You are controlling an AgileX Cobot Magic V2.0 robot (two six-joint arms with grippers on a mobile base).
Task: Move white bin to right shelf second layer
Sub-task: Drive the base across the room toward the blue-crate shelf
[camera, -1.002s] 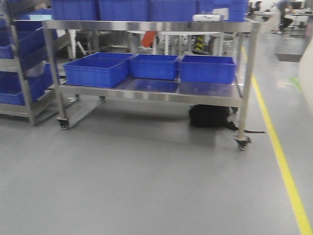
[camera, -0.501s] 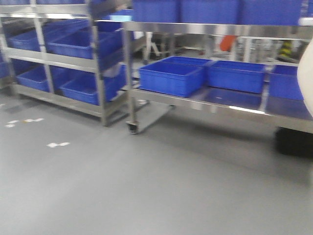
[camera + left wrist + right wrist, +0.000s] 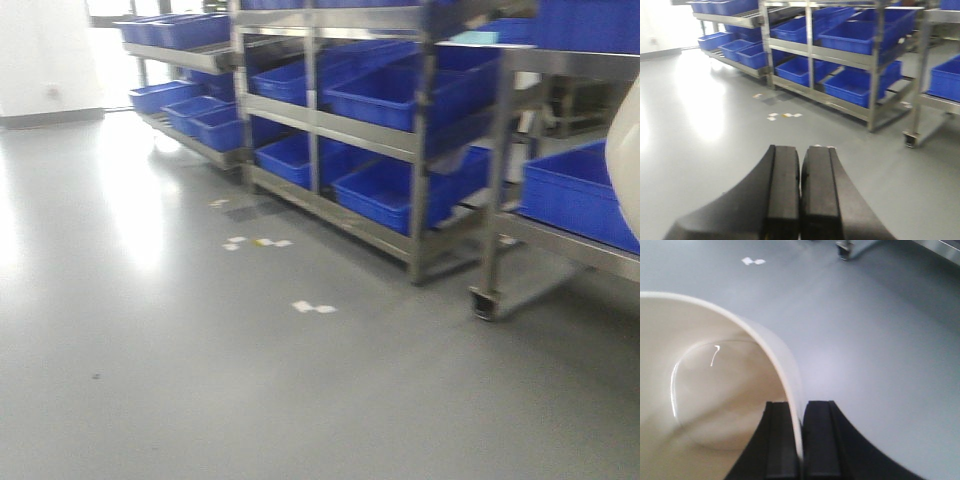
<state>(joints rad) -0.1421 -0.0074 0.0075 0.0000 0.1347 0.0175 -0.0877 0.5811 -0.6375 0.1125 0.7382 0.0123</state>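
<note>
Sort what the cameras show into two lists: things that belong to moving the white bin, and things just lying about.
Belongs to the job:
white bin, its wall pinched in the right claw.

Just there:
blue crates; wheeled cart; white scraps; left claw, shut on nothing; steel racks (whether one is the target shelf, cannot tell).

In my front view the white bin (image 3: pixel 630 165) was a pale sliver cut by the right edge. My right wrist view cropped it at left and bottom. Small floor marks (image 3: pixel 313 307) were too blurred to identify.
</note>
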